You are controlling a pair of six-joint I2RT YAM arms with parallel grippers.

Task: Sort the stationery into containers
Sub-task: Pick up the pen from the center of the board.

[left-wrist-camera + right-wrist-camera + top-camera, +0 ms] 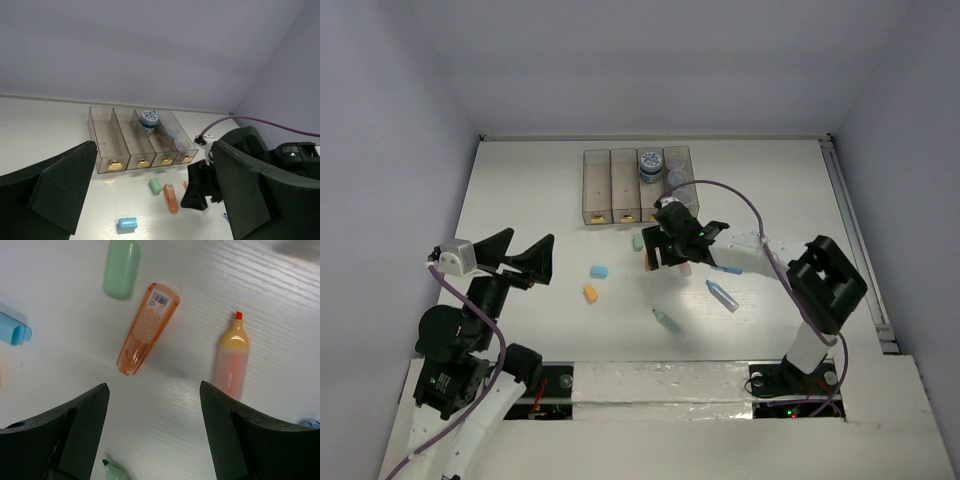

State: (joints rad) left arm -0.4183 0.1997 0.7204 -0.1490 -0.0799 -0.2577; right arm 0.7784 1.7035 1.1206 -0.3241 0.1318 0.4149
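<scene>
The containers (636, 185) are four joined translucent bins at the back of the table. A blue-topped jar (650, 163) stands in the third bin, and a second jar (677, 182) sits in the fourth. My right gripper (152, 387) hovers open just in front of the bins, nothing between its fingers. Below it lie an orange translucent cap (147, 329) and an uncapped orange marker (232, 361), both ahead of the fingertips. A green eraser (121, 267) lies beyond the cap. My left gripper (525, 255) stands wide open at the left, empty.
Loose on the table are a blue eraser (600, 271), an orange eraser (590, 293), a teal marker (667, 320) and a blue marker (722, 295). A purple cable (740, 200) arcs over the right arm. Walls close the table on three sides.
</scene>
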